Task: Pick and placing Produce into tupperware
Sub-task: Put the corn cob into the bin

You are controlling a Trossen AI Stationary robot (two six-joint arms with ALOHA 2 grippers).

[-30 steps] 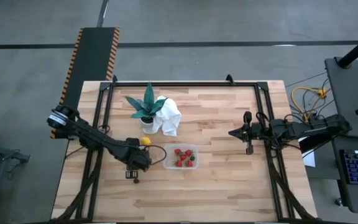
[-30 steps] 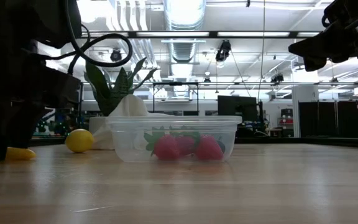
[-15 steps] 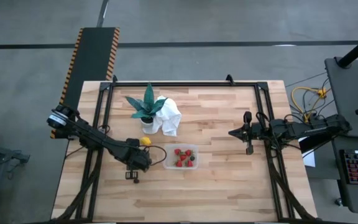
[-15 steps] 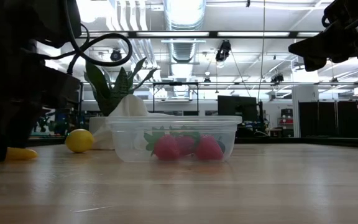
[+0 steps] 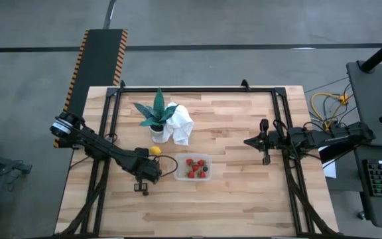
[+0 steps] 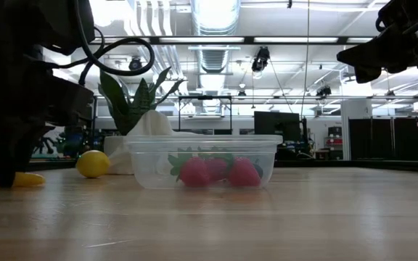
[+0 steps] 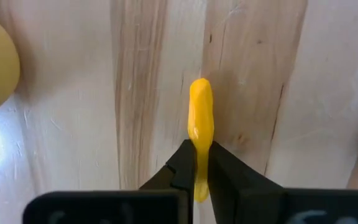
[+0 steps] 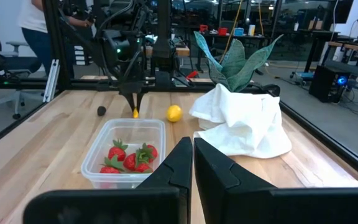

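Left pincer (image 7: 199, 163): pinching the yellow-orange piece (image 7: 201, 118), fingers closed on it, down at the bench (image 5: 231, 199).
Yellow-orange piece: lying on the wood, near the lemon (image 5: 156, 151).
Tupperware (image 5: 193, 167): sitting beside the left pincer, holding strawberries (image 5: 195, 166).
Right pincer (image 8: 192, 163): hovering well apart, fingers pressed together.

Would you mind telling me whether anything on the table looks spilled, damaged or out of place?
Nothing stands out. The strawberries sit inside the upright tupperware, the lemon rests beside it, and the left gripper is closed on the yellow-orange piece.
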